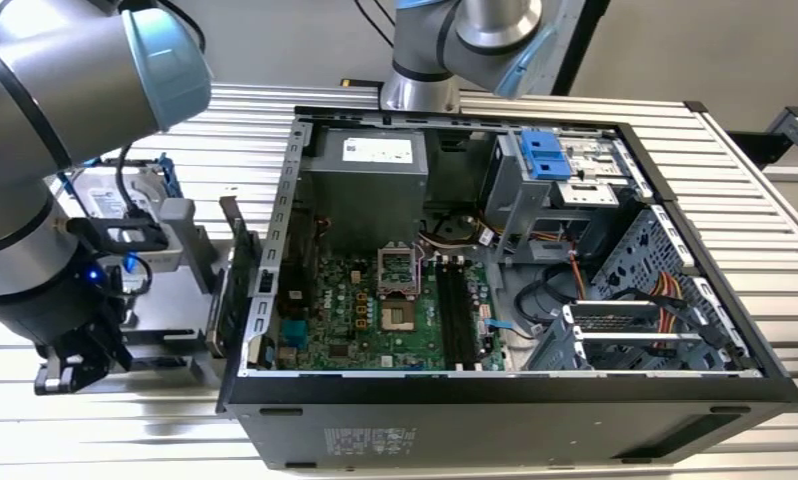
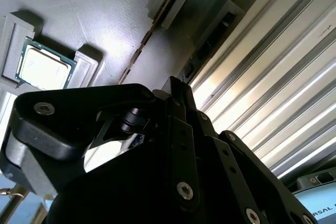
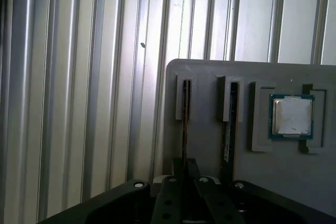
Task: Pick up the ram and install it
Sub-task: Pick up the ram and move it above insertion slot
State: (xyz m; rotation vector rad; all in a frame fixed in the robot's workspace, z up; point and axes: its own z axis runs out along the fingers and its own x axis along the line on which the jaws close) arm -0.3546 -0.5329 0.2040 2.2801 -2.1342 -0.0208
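— Where is the hand sitting right now?

— It is hanging low at the grey holder, near the bench's edge on the exterior view's left, outside the computer case. It has closed its fingers on the ram, which is standing on its thin edge in the slot nearest the holder's corner.

— Is it pinching the ram?

— Yes, the hand is pressed together on it.

— What is worrying you?

— A second stick is standing in the neighbouring slot, just beside the ram, with the processor lying beyond it. I am judging that a small sideways error is risking the hand catching on the slot wall. A skewed grip is the other risk, leaving the ram binding and dragging the holder up. The motherboard's black slots are lying well apart, past the case wall.
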